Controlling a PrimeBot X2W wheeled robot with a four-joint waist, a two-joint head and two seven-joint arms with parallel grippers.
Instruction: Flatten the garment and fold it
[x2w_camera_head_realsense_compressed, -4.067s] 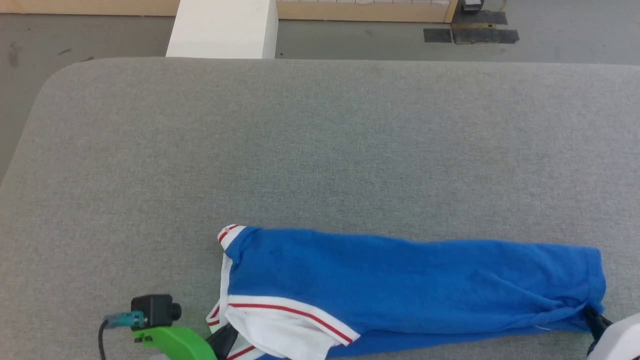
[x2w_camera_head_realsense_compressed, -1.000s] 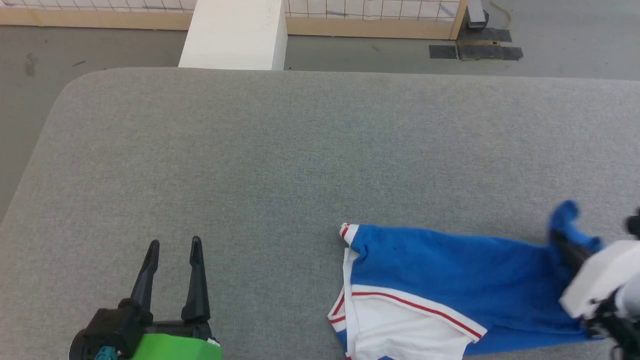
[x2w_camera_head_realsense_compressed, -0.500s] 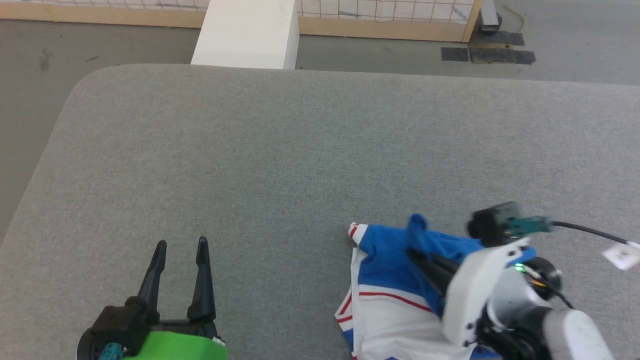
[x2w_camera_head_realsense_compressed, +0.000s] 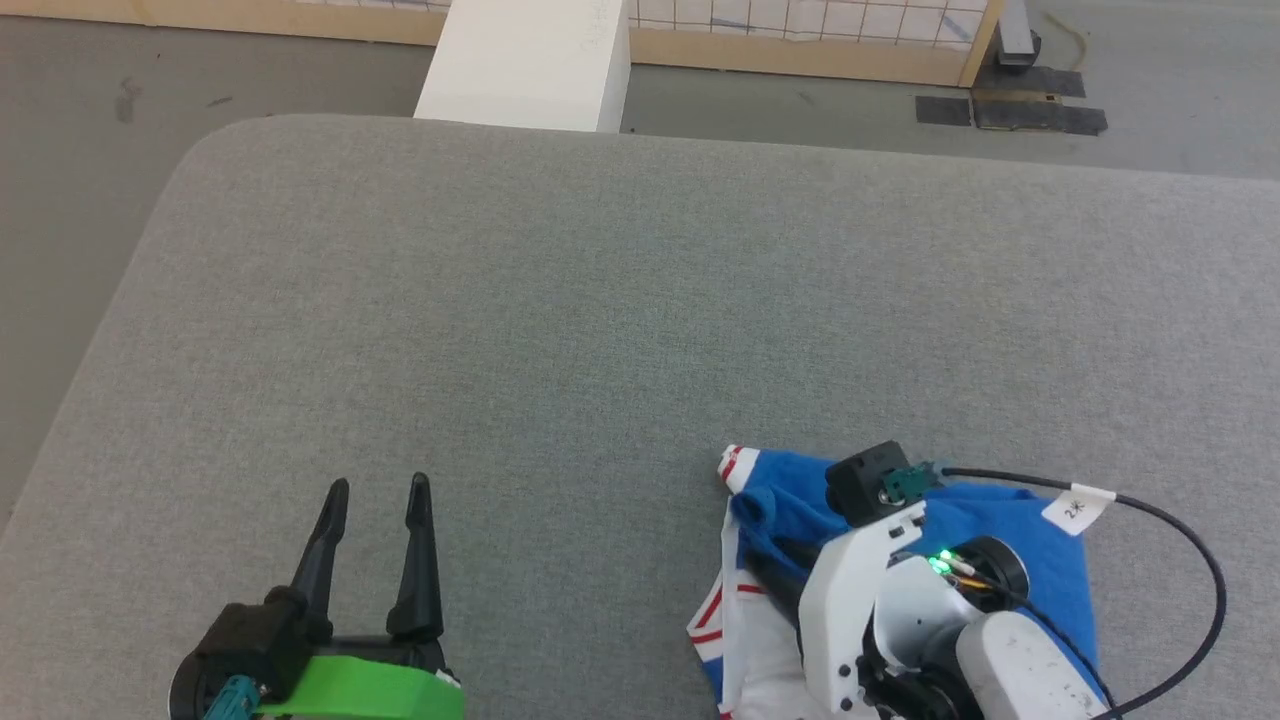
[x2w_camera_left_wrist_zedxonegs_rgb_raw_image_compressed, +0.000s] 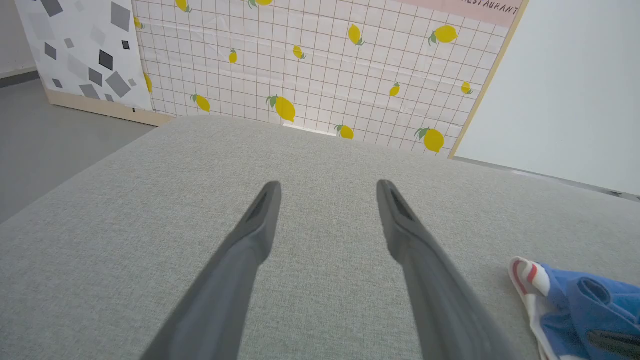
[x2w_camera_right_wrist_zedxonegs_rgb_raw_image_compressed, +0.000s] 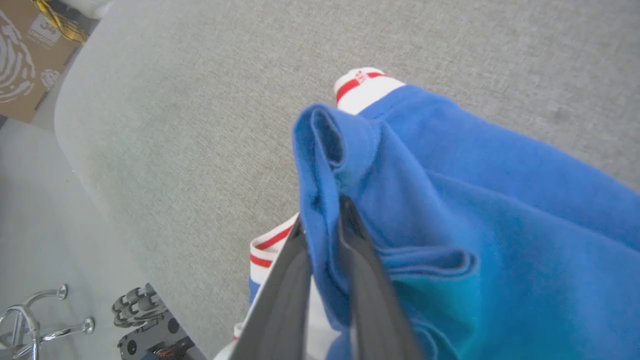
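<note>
While the left tool (x2w_camera_head_realsense_compressed: 379, 482) gapes empty, the right tool (x2w_camera_right_wrist_zedxonegs_rgb_raw_image_compressed: 322, 215), pinching the garment (x2w_camera_right_wrist_zedxonegs_rgb_raw_image_compressed: 500, 210), has carried its end leftward.

end of garment (x2w_camera_head_realsense_compressed: 782, 497) carried left over itself, now doubled, right gripper (x2w_camera_right_wrist_zedxonegs_rgb_raw_image_compressed: 322, 214) moved above it

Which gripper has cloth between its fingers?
The right gripper: a blue fold of the shirt sits between its fingers. The left gripper is open and empty.

Probably lab: partition panels (x2w_camera_left_wrist_zedxonegs_rgb_raw_image_compressed: 320, 65), padded table (x2w_camera_head_realsense_compressed: 600, 300).
</note>
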